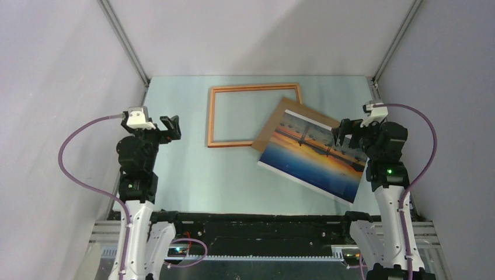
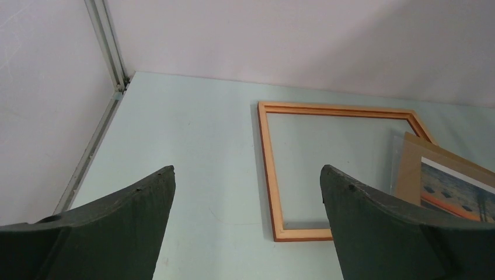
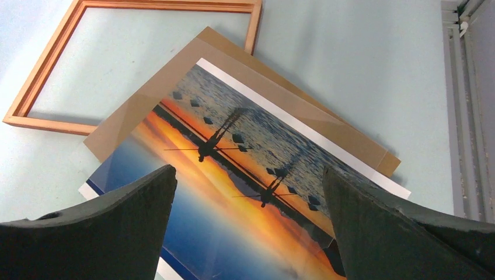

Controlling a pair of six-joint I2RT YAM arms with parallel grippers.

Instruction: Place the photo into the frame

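frame (image 1: pixel 211 116): thin wooden rectangle lying flat on the table (image 1: pixel 187 175), nothing in it yet

photo (image 1: pixel 315 154): face up and skewed, just right of the frame, lying mostly on a brown backing board (image 1: pixel 274 125) whose corner overlaps the frame's right side

left gripper (image 1: pixel 170 128): hovering left of the frame, jaws spread wide, holding nothing

right gripper (image 1: pixel 344 131): right of the frame, over the photo's far edge, jaws wide apart too, empty

handling: I'd guess it's light, bendy and a bit slick, and creases easily

where to grab: probably the white border at an edge resting on the board, pinched gently
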